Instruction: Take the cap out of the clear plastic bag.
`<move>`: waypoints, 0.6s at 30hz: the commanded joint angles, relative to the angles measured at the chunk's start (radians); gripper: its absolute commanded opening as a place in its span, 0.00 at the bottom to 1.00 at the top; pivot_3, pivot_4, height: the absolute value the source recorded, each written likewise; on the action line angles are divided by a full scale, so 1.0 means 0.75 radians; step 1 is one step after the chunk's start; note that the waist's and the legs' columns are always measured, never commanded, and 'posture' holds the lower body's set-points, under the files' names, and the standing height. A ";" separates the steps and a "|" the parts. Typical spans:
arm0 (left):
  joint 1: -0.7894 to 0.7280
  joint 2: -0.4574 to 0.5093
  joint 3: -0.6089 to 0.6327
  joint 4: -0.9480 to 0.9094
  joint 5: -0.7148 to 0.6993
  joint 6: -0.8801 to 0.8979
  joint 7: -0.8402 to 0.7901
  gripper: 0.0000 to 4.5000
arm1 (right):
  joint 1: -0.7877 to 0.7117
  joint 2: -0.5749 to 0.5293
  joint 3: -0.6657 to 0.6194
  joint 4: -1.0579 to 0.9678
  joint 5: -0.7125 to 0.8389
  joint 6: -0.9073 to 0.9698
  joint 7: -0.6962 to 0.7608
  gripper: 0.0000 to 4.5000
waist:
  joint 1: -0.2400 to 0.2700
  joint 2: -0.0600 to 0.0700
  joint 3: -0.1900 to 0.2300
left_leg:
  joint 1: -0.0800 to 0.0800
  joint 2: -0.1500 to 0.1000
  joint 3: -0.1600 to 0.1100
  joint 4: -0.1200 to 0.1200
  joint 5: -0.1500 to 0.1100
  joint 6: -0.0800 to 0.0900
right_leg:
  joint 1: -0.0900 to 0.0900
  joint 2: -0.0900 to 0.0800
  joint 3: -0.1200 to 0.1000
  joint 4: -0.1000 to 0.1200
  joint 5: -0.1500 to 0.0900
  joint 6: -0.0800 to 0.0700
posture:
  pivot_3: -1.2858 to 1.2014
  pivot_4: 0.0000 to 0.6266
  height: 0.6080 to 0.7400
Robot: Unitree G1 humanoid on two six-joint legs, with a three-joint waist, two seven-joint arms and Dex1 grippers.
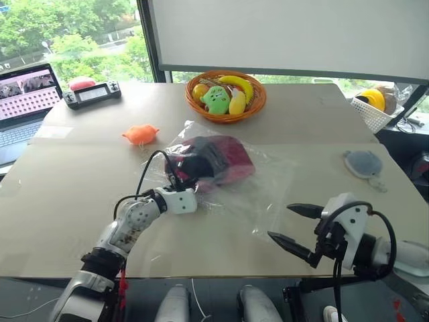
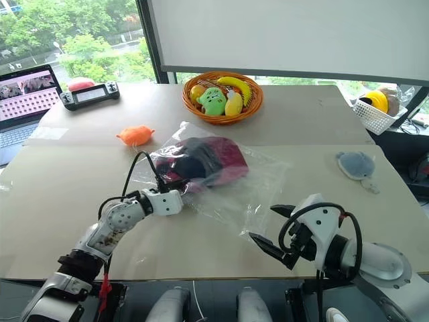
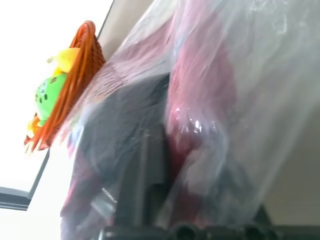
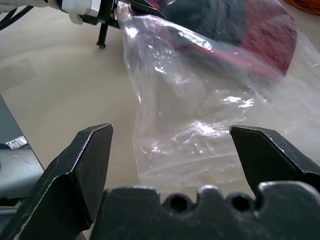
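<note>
My left end effector point(image 1: 179, 181) was pinched narrow at the near-left end of the clear plastic bag point(image 1: 258, 194), its fingers pressed into the film against the black crown of the cap point(image 1: 216, 159); whether they gripped the cap itself or only plastic I could not tell. The cap lay inside the bag, just ahead of that end effector, dark red side turned away from it. My right end effector point(image 1: 295, 227) hung with its fingers spread wide, holding nothing, just short of the bag's loose near-right edge, the cap well beyond it to its left. The bag rested on the table point(image 1: 80, 201). Farther off past the left end effector sat a fruit basket point(image 1: 225, 95); an orange soft toy point(image 1: 140, 134) lay to its left.
</note>
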 commanded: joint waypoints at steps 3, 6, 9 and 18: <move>0.009 0.009 -0.044 0.057 0.017 -0.005 0.001 0.02 | -0.004 0.029 -0.002 -0.030 -0.023 -0.022 -0.002 1.00 | 0.001 0.001 -0.001 | 0.000 0.000 0.000 0.000 0.000 0.000 | 0.000 0.000 0.000 0.000 0.000 0.000 | 0.52 0.24 0.96; -0.013 0.049 -0.048 0.121 0.022 -0.108 0.015 0.02 | -0.020 0.043 0.017 -0.023 -0.039 -0.019 -0.013 1.00 | 0.001 0.001 -0.001 | 0.000 0.000 0.000 0.000 0.000 0.000 | 0.000 0.000 0.000 0.000 0.000 0.000 | 0.52 0.24 0.96; -0.063 0.136 -0.047 0.279 0.017 -0.329 0.047 0.02 | -0.040 0.052 0.034 -0.011 -0.057 -0.020 -0.015 1.00 | -0.004 0.001 -0.001 | 0.000 0.000 0.000 0.000 0.000 0.000 | 0.000 0.000 0.000 0.000 0.000 0.000 | 0.52 0.24 0.96; -0.516 0.443 -0.173 1.149 0.295 -1.128 0.442 0.02 | -0.060 0.076 0.094 0.030 -0.155 -0.050 0.000 1.00 | -0.031 -0.006 0.003 | -0.004 0.002 0.001 -0.003 0.000 0.000 | -0.005 0.001 0.000 -0.002 0.000 0.000 | 0.52 0.24 0.96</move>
